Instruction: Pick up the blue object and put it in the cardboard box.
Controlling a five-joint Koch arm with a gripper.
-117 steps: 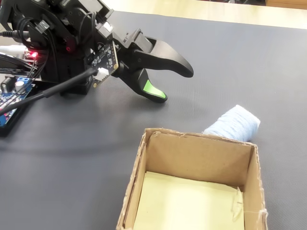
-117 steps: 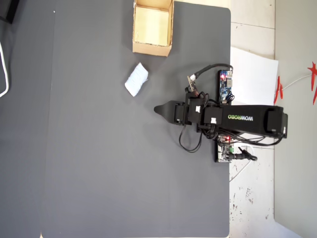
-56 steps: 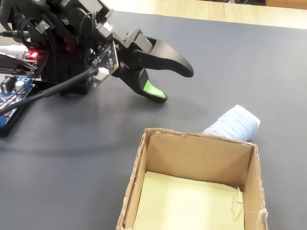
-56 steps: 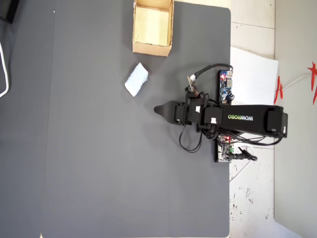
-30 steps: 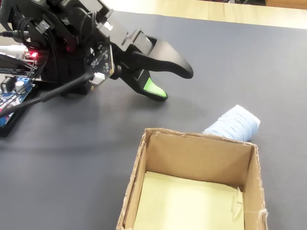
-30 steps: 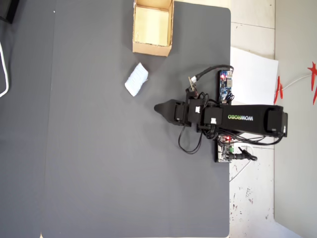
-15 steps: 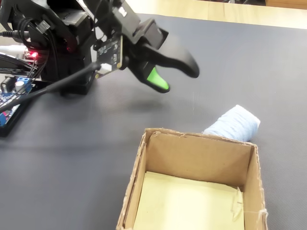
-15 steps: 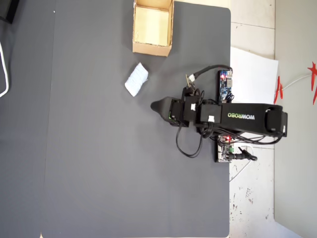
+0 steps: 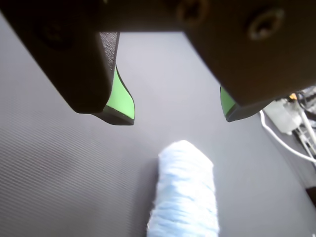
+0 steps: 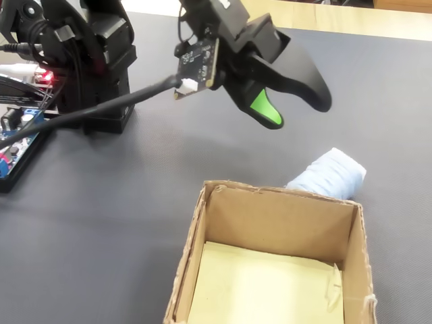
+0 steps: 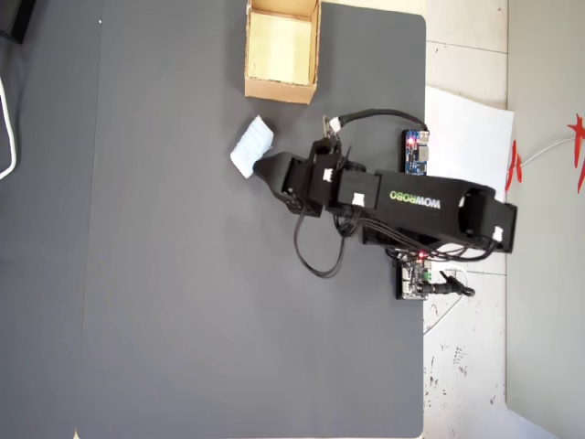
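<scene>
The blue object [image 10: 331, 174] is a bundle of pale blue yarn lying on the dark mat just beyond the far wall of the cardboard box [image 10: 277, 219]. Seen from overhead, the bundle [image 11: 251, 146] lies below the box [image 11: 280, 90]. My gripper [image 10: 297, 111] hangs in the air, up and to the left of the bundle, with nothing in it. The wrist view shows the bundle [image 9: 185, 192] below the gripper [image 9: 177, 113], whose green pads [image 9: 121, 101] stand wide apart. From overhead the gripper [image 11: 260, 169] tip is right beside the bundle.
The arm's base and circuit boards [image 11: 416, 155] sit at the mat's right edge in the overhead view, beside a white paper sheet [image 11: 466, 137]. A black cable [image 10: 101, 108] trails from the wrist. The box has a pale yellow bottom [image 10: 263, 287].
The arm has lifted off the mat near its base and reached out toward the blue object. The bundle and the box have not moved.
</scene>
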